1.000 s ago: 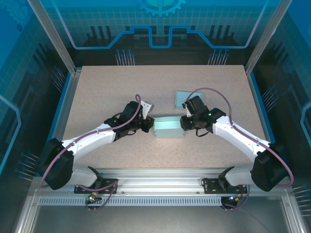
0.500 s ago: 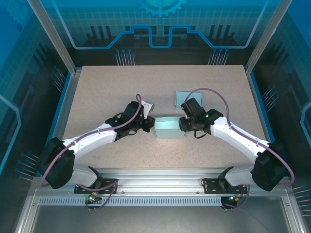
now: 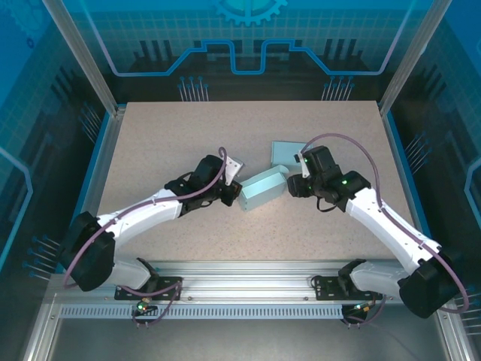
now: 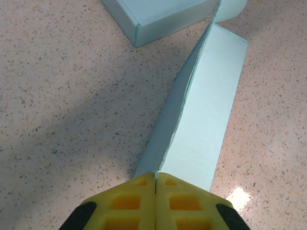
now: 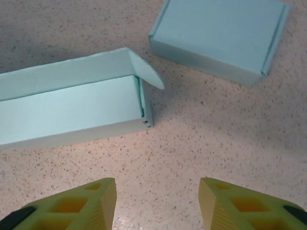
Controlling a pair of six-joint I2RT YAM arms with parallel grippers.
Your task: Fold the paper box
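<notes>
The light blue paper box (image 3: 262,189) lies at an angle mid-table, its long tray open on top (image 5: 72,103) with a rounded end flap (image 5: 146,72) standing up. My left gripper (image 3: 234,196) is at the box's left end, its yellow fingers (image 4: 129,201) shut on the thin edge of a box wall (image 4: 192,91). My right gripper (image 3: 294,186) sits just off the box's right end, open, with bare table between its fingers (image 5: 84,206), apart from the box.
A second light blue box (image 3: 283,154), closed and folded, lies just behind the open one (image 5: 223,33) (image 4: 153,17). The speckled tabletop (image 3: 165,143) has free room on the left, at the back and along the front. Metal frame posts stand at the edges.
My right gripper has let go of the box's right end, opened and drawn back to the right. The box has swung so its right end points farther away. The left grip holds.
</notes>
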